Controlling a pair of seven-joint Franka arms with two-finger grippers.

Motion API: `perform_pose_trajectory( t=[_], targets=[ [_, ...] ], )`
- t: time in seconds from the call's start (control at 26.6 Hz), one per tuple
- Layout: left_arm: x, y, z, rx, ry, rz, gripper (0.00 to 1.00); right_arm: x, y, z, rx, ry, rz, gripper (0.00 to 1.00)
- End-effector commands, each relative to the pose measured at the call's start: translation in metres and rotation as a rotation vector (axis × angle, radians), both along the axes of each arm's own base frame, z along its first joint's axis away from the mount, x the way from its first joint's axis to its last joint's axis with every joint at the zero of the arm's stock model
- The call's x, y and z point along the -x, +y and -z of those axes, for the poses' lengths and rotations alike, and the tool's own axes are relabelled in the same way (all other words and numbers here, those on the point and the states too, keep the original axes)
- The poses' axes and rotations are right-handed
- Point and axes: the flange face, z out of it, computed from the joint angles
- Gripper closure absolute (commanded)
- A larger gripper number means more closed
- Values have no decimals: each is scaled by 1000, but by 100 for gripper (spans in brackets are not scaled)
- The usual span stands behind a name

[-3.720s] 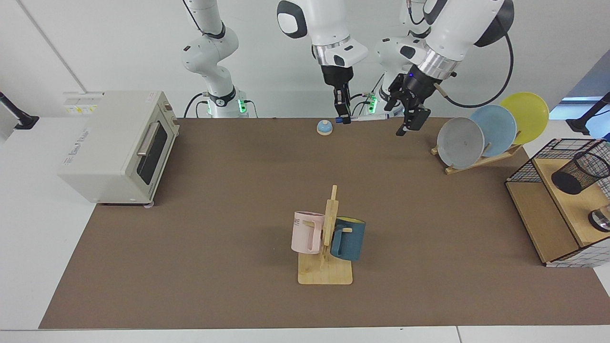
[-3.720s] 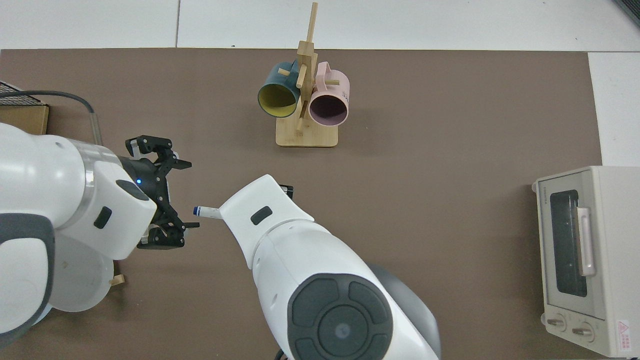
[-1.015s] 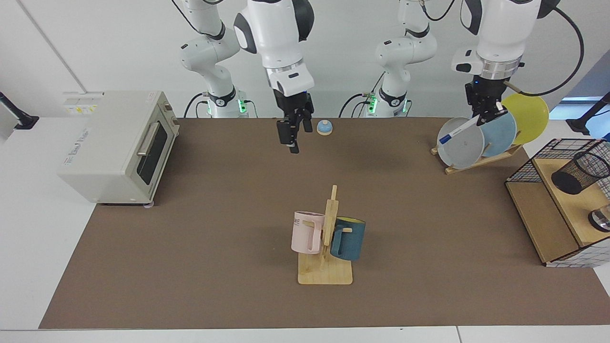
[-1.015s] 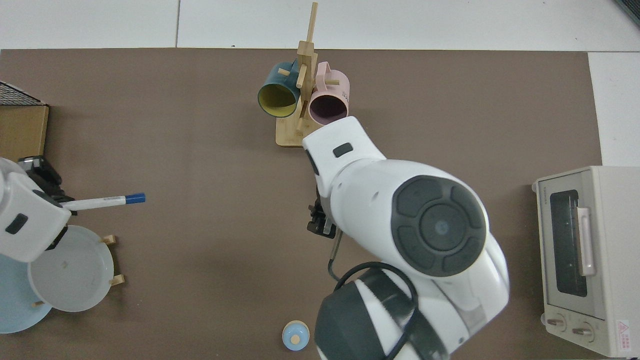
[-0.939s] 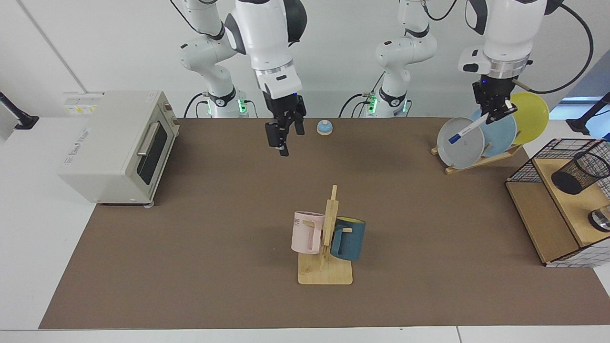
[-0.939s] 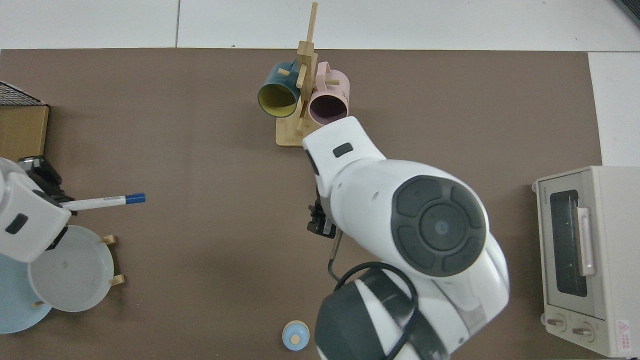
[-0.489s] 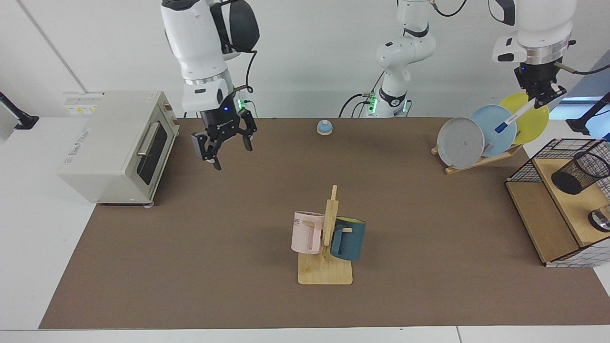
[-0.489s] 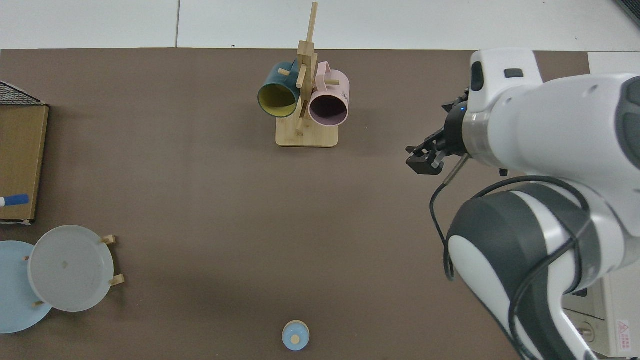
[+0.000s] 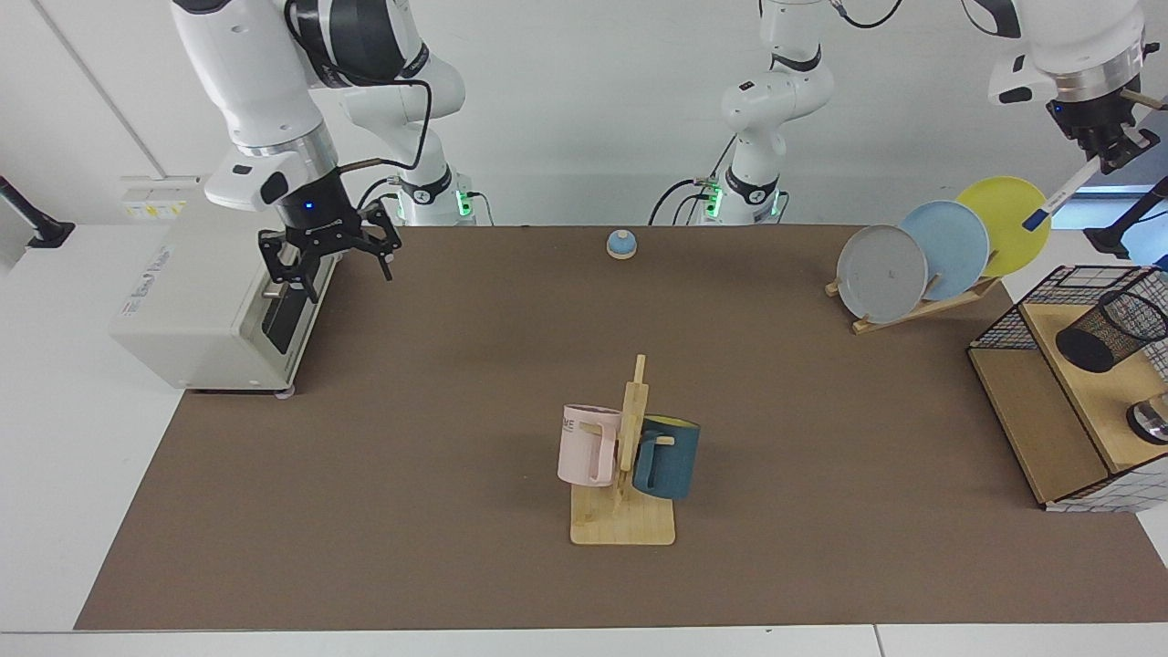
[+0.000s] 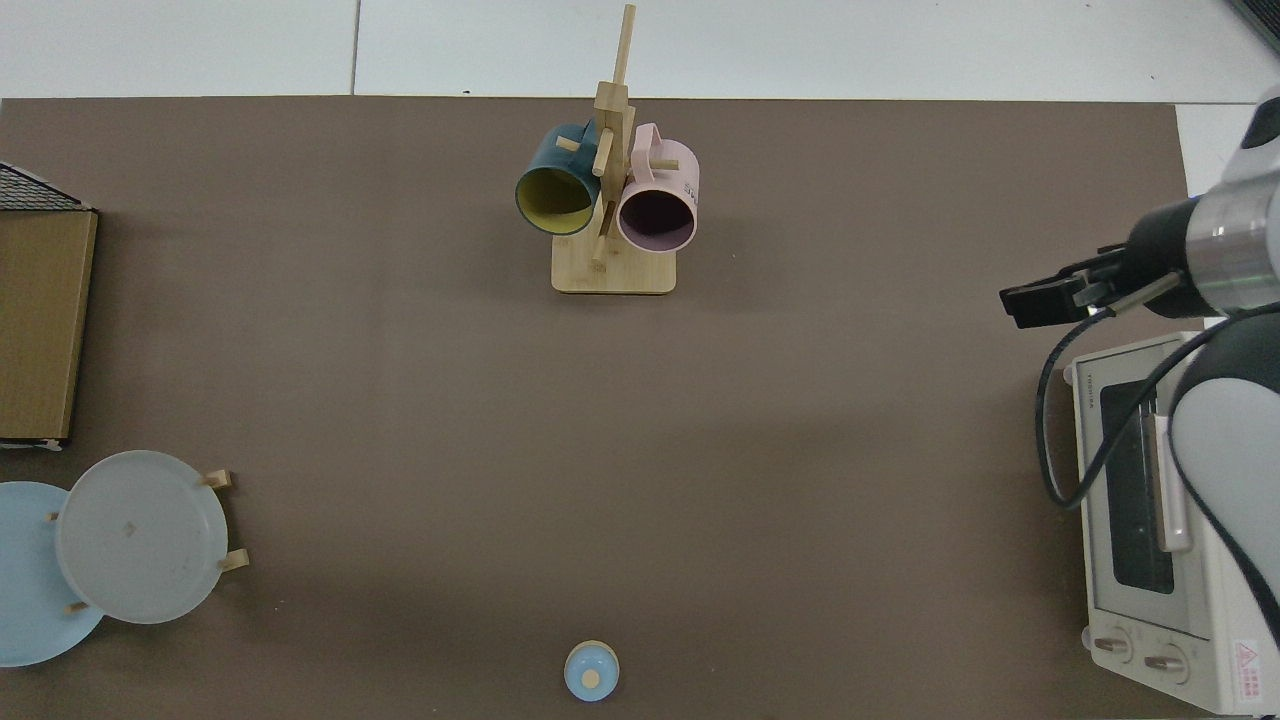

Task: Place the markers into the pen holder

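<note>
Facing view: the left gripper [image 9: 1111, 153], jaws closed on the marker [image 9: 1057, 198], carries it high above the pen holder [image 9: 1111, 330], apparently tipped on its shelf. Next, aligning the marker with the holder's mouth; the right gripper [image 9: 328, 254] moves, jaws spread empty, beside the toaster oven [image 9: 210, 283].

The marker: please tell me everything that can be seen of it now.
The marker is a slim pen with a white barrel and a dark blue cap. It hangs in the air at the facing view's upper right, tilted, cap end lowest, in front of the yellow plate. Only the left hand touches it, shut on its upper end. It is above and behind the pen holder, not in it. The top view does not show it.
</note>
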Motion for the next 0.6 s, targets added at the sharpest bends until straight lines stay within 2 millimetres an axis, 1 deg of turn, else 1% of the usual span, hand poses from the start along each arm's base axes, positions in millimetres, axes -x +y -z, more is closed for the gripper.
perform_pose_trajectory(
  t=[0.0, 0.11, 0.26, 0.34, 0.45, 0.56],
  targets=[
    [-17, 32, 7, -91, 8, 28, 100, 12, -39, -4, -42, 66, 244, 0],
    [-23, 36, 6, -129, -8, 59, 100, 16, -36, -6, -55, 94, 343, 0],
    [-34, 40, 8, -198, -9, 103, 100, 18, -40, -7, -63, 101, 407, 0],
    [-42, 43, 15, -225, -1, 121, 100, 19, -39, -7, -78, 107, 411, 0],
    [-58, 53, 32, -238, 15, 140, 100, 19, -34, -8, -138, 116, 454, 0],
    [-74, 59, 43, -259, 26, 155, 100, 17, -38, -9, -148, 108, 519, 0]
  ],
)
